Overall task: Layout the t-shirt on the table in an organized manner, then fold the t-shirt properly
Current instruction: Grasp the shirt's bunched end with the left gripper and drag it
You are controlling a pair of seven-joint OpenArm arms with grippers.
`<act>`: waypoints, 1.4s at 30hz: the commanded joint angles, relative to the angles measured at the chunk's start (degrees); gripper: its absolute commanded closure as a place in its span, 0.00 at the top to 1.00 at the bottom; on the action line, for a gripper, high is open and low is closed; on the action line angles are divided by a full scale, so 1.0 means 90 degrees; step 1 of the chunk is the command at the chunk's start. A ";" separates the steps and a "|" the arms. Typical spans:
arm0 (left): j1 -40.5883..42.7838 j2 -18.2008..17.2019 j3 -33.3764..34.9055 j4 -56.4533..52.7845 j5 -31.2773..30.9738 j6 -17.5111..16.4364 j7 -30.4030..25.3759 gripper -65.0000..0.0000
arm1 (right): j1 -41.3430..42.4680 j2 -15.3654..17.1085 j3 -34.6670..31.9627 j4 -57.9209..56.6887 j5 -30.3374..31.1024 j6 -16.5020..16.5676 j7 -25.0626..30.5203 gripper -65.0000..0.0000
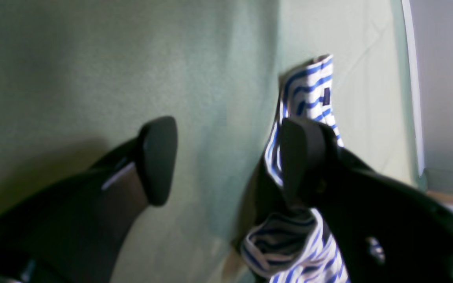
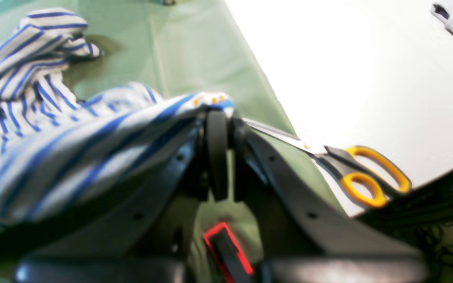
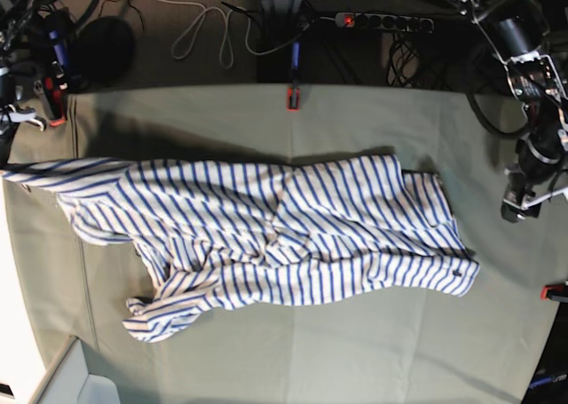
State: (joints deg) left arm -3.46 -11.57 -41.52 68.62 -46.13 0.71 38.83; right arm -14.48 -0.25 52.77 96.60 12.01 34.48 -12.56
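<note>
Striped t-shirt [image 3: 293,235] spread crumpled across the middle of the table [image 3: 355,351], long axis side to side in the base view, deep folds bunched at its centre. One corner drawn out past the table's left edge in that view, lifted and pinched in the right gripper [image 2: 218,118], jaws pressed together on the cloth. Fabric near that grasp blurred in the right wrist view; gripped hem only partly legible. Small navy label [image 3: 456,273] at the opposite corner, near the left arm. Left gripper [image 1: 226,157] spread wide above the green cover; one fingertip [image 1: 301,153] overlapping the striped cloth in the left wrist view, contact not determinable. Lower part of the shirt there cut off by the frame and darkened by shadow. Orange-handled scissors [image 2: 368,177] lying at the table's edge just beside the right gripper, blades partly hidden behind the gripper. Broad bare cover along the near and far sides of the shirt; less room at the two ends. Cables and a power strip [image 3: 382,20] beyond the far edge.
</note>
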 commanded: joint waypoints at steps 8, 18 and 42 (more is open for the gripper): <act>-0.0255 0.0011 0.0994 -0.0176 -0.0027 -0.0055 -0.0129 0.62 | 0.0012 -0.0114 -0.0135 0.0105 0.0126 0.0081 0.0228 0.00; -0.0929 0.0334 0.1619 -0.0977 -0.0008 -0.0055 -0.0129 0.62 | -0.0213 -0.0114 -0.0359 0.0095 0.0116 0.0081 0.0228 0.00; -0.1622 0.0412 0.2147 -0.1475 -0.0008 -0.0055 -0.0129 0.17 | -0.0223 -0.0114 -0.0447 -0.0071 0.0116 0.0081 0.0218 0.00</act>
State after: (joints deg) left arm -16.53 -7.46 -22.17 54.37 -45.23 0.89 38.33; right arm -16.56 -1.89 48.62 94.96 12.25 34.48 -12.40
